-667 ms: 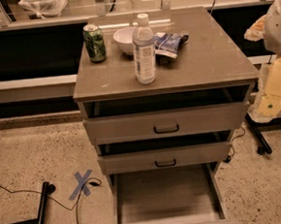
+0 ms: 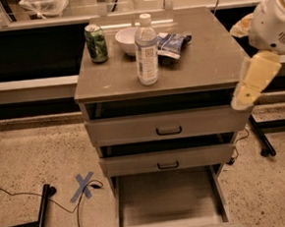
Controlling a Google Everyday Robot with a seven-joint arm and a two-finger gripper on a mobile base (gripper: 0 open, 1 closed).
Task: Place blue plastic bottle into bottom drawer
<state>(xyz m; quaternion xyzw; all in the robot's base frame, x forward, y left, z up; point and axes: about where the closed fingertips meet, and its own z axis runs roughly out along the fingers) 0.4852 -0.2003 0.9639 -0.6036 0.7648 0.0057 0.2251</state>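
The blue plastic bottle (image 2: pixel 146 51) stands upright on the grey cabinet top (image 2: pixel 203 66), near its middle, with a white cap and a white label. The bottom drawer (image 2: pixel 169 202) is pulled open at floor level, and its grey floor is bare. My gripper (image 2: pixel 243 95), a cream-coloured piece on a white arm (image 2: pixel 273 21), hangs at the cabinet's right front corner. It is well to the right of the bottle, apart from it, and holds nothing that I can see.
A green soda can (image 2: pixel 96 42), a white bowl (image 2: pixel 127 40) and a blue snack bag (image 2: pixel 172 43) sit behind the bottle. The two upper drawers (image 2: pixel 168 128) with black handles are partly open. Cables (image 2: pixel 81 209), a blue tape cross (image 2: pixel 84 186) and black stand legs (image 2: pixel 260 136) are on the floor.
My arm and gripper have moved left toward the cabinet's right edge. The bottle and the drawers have not moved.
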